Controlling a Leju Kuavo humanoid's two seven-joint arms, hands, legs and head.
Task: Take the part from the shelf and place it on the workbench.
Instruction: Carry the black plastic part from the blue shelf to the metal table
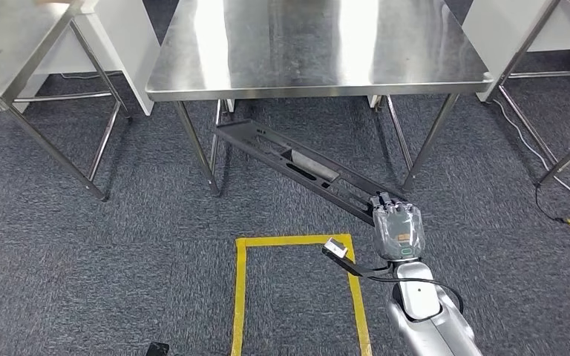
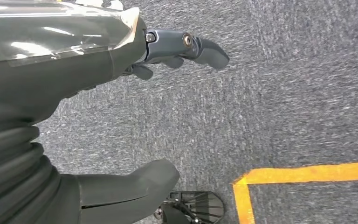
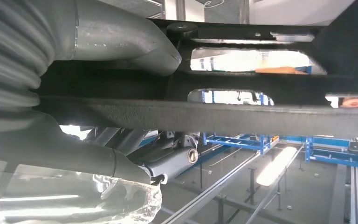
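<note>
The right hand (image 1: 398,230) grips the near end of the long black part (image 1: 297,165), which slants up-left below the steel tabletop (image 1: 319,52)

We see grey carpet (image 1: 119,245) marked with a yellow tape rectangle (image 1: 239,297). A steel desk (image 1: 312,44) stands ahead, glaring under ceiling light, between two more steel tables (image 1: 7,67).

Industrial workshop: steel workbenches (image 1: 319,52), grey carpet (yellow floor tape (image 1: 240,289)), blue racking (image 3: 242,140).
</note>
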